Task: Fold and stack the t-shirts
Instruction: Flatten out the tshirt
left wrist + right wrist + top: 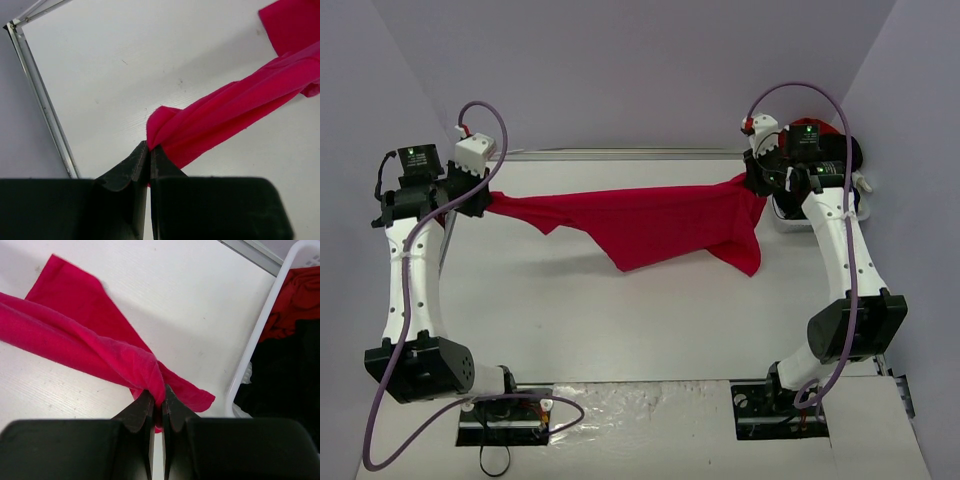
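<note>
A bright red t-shirt point(650, 222) hangs stretched between my two grippers across the back of the table, its lower part drooping toward the middle. My left gripper point(483, 197) is shut on its left end; the left wrist view shows the cloth point(225, 117) pinched between the closed fingers point(149, 152). My right gripper point(756, 182) is shut on its right end, and the right wrist view shows bunched cloth point(100, 347) in its fingers point(159, 399). Another red shirt point(297, 302) and a black shirt point(285, 385) lie in the white basket point(260, 332).
The white basket point(790, 215) stands at the back right, mostly hidden under my right arm. A metal rail point(42, 100) runs along the table's left edge. The purple walls close in the back and sides.
</note>
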You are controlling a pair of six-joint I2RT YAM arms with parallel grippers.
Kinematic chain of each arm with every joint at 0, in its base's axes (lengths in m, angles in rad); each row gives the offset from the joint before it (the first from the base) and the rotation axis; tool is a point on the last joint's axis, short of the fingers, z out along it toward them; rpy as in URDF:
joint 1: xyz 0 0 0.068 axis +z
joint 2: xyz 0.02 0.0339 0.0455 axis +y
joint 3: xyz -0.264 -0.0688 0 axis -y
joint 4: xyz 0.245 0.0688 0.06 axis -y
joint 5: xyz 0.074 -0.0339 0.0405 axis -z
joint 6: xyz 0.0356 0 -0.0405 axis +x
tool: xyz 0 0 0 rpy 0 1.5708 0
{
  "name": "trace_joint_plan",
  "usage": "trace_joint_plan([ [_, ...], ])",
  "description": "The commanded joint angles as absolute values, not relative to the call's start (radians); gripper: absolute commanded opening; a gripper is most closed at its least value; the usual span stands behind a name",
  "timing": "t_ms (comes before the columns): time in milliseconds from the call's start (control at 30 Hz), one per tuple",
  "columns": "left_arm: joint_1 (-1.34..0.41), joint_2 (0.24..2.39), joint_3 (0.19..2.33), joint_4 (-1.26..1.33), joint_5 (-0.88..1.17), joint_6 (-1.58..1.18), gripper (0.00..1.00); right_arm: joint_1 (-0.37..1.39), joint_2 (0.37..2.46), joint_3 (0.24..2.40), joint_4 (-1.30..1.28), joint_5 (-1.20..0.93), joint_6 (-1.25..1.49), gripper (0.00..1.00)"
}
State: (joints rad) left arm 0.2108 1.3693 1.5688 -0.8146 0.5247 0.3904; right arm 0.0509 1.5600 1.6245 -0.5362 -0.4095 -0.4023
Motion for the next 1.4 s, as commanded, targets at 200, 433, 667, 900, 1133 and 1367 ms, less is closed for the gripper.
trace_joint_plan([
  [200,0.224,1.325,1.612,-0.75,0.476,0.362,0.02,0.025,1.525,1.661,-0.52,-0.344,-0.428,0.0],
  [433,0.219,1.327,1.629,-0.749,0.5,0.341,0.02,0.023,1.542,1.709,-0.518,-0.351,-0.42,0.0],
  [667,0.212,1.333,1.602,-0.738,0.489,0.339,0.03,0.023,1.507,1.661,-0.522,-0.365,-0.42,0.0],
  [900,0.193,1.41,1.64,-0.67,0.479,0.285,0.02,0.025,1.356,1.477,-0.537,-0.406,-0.463,0.0],
  [1133,0.121,1.61,1.841,-0.631,0.463,0.187,0.02,0.138,1.255,1.362,-0.658,-0.558,-0.563,0.0],
  [1367,-0.081,1.851,2.044,-0.647,0.388,0.166,0.02,0.379,1.368,1.368,-0.676,-0.581,-0.546,0.0],
])
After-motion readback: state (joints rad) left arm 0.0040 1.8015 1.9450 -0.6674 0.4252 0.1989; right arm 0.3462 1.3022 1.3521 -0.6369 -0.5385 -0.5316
